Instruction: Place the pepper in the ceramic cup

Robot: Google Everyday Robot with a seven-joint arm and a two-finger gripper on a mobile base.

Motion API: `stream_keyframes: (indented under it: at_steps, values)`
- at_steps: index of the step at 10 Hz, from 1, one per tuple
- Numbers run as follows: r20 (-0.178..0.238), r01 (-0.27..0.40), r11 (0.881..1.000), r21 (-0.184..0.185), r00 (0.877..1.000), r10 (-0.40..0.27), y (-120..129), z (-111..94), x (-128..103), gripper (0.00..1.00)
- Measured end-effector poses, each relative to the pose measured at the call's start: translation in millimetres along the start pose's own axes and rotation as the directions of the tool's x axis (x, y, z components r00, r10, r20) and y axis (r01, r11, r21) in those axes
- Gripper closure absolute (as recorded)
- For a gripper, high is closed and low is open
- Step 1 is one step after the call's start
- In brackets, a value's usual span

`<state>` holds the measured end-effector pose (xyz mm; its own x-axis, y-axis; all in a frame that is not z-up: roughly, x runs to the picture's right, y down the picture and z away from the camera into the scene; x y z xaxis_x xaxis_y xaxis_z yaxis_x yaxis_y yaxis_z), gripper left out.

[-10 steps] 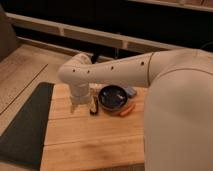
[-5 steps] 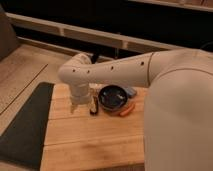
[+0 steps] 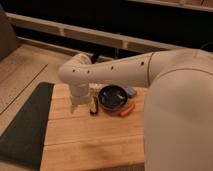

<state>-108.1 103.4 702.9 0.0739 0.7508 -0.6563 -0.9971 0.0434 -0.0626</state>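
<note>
The pepper [image 3: 127, 110] is a slim orange-red piece lying on the wooden table [image 3: 90, 140], just right of the front of the dark bowl [image 3: 114, 97]. The ceramic cup is not in view; my arm may be hiding it. My white arm reaches in from the right and bends down over the table's left part. My gripper [image 3: 76, 105] hangs below the wrist, well above the table top, left of a black bar [image 3: 94, 106] and well left of the pepper.
A dark mat [image 3: 25, 125] lies on the floor left of the table. A small blue object [image 3: 131, 91] sits behind the bowl at the right. A dark wall with a pale rail runs along the back.
</note>
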Motion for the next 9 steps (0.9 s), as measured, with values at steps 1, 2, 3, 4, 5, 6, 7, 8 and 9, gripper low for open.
stream_keyframes:
  at_steps: [1, 2, 3, 4, 5, 6, 7, 8, 9]
  values:
    - [0.0, 0.0, 1.0, 0.0, 1.0, 0.0, 0.0, 0.0, 0.0, 0.35]
    - [0.0, 0.0, 1.0, 0.0, 1.0, 0.0, -0.1, 0.0, 0.0, 0.35]
    - [0.0, 0.0, 1.0, 0.0, 1.0, 0.0, -0.1, 0.0, 0.0, 0.35]
    - [0.0, 0.0, 1.0, 0.0, 1.0, 0.0, -0.1, 0.0, 0.0, 0.35]
    - [0.0, 0.0, 1.0, 0.0, 1.0, 0.0, -0.2, 0.0, 0.0, 0.35]
    - [0.0, 0.0, 1.0, 0.0, 1.0, 0.0, -0.2, 0.0, 0.0, 0.35]
    - [0.0, 0.0, 1.0, 0.0, 1.0, 0.0, -0.2, 0.0, 0.0, 0.35]
    - [0.001, 0.0, 1.0, 0.001, 1.0, 0.0, -0.1, -0.1, -0.2, 0.35]
    - [0.006, 0.004, 1.0, 0.002, 1.0, -0.004, 0.6, -1.1, -1.2, 0.35]
